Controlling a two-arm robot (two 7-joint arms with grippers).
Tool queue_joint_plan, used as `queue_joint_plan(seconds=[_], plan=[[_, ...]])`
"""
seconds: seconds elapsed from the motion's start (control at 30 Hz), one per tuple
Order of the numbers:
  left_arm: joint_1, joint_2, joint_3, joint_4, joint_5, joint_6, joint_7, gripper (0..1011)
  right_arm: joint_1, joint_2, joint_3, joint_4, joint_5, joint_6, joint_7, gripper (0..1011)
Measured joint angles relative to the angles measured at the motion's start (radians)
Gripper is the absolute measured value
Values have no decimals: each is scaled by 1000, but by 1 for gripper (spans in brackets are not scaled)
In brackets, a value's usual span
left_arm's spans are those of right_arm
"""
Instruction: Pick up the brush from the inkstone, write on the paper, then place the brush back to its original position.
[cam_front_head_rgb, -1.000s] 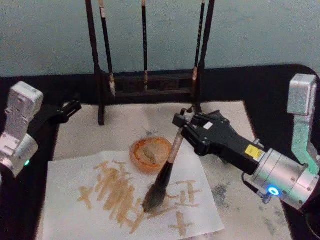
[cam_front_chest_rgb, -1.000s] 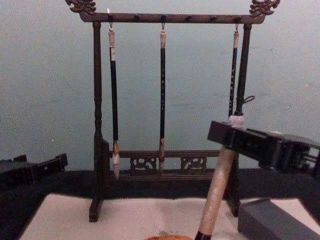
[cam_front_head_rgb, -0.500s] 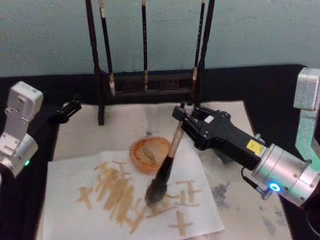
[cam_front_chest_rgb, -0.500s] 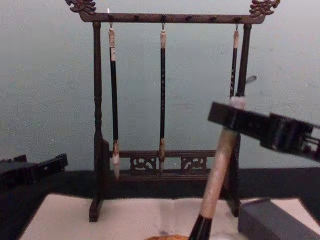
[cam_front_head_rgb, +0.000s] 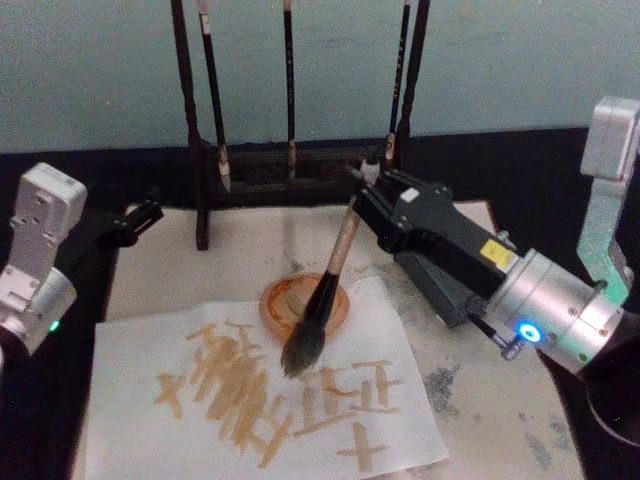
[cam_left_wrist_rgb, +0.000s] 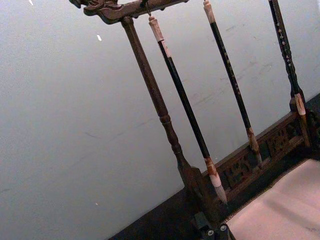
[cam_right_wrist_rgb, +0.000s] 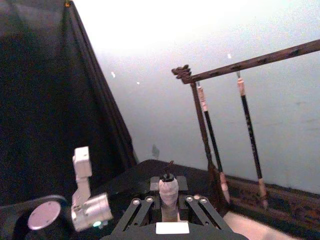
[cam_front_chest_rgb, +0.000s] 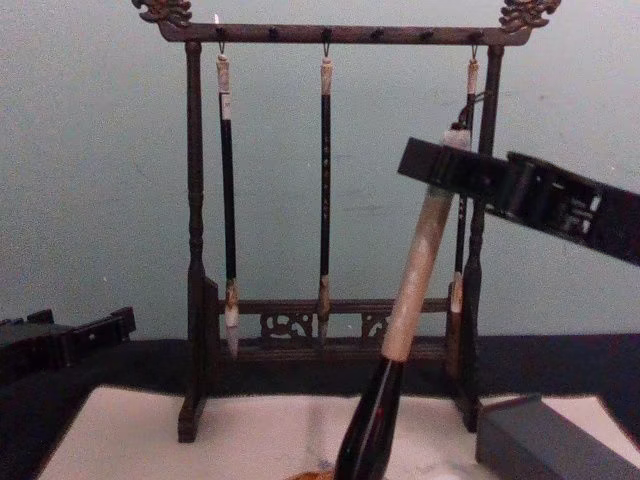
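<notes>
Right now my right gripper (cam_front_head_rgb: 362, 192) is pinching the brush (cam_front_head_rgb: 325, 290) high on its pale handle, just under the white cap. The brush hangs tilted, its tuft over the paper (cam_front_head_rgb: 130, 400) beside the orange dish (cam_front_head_rgb: 272, 300) and, as far as I can judge, lifted clear of the sheet. I reckon it is light and stiff in the shaft, but held this high the lower end may swing. The glossy black part looks slippery, and the wet tuft is soft and would splay or drip. The paper looks thin and lies loose on a cream mat (cam_front_head_rgb: 250, 245), so it could drag. The rack (cam_front_chest_rgb: 195, 250) stands close behind my gripper, the inkstone (cam_front_chest_rgb: 545, 440) below it. My left gripper (cam_front_head_rgb: 140, 213) sits parked at the table's left edge
</notes>
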Motion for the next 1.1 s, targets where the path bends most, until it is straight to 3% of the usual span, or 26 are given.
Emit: queue_joint_plan(seconds=[0.47,1.1], plan=[[0,0,0,0,0,0,0,1000,95,-69,-3,96,4,-14,-29,203],[0,0,0,0,0,0,0,1002,145,-147,27,234,0,-59,-47,203]])
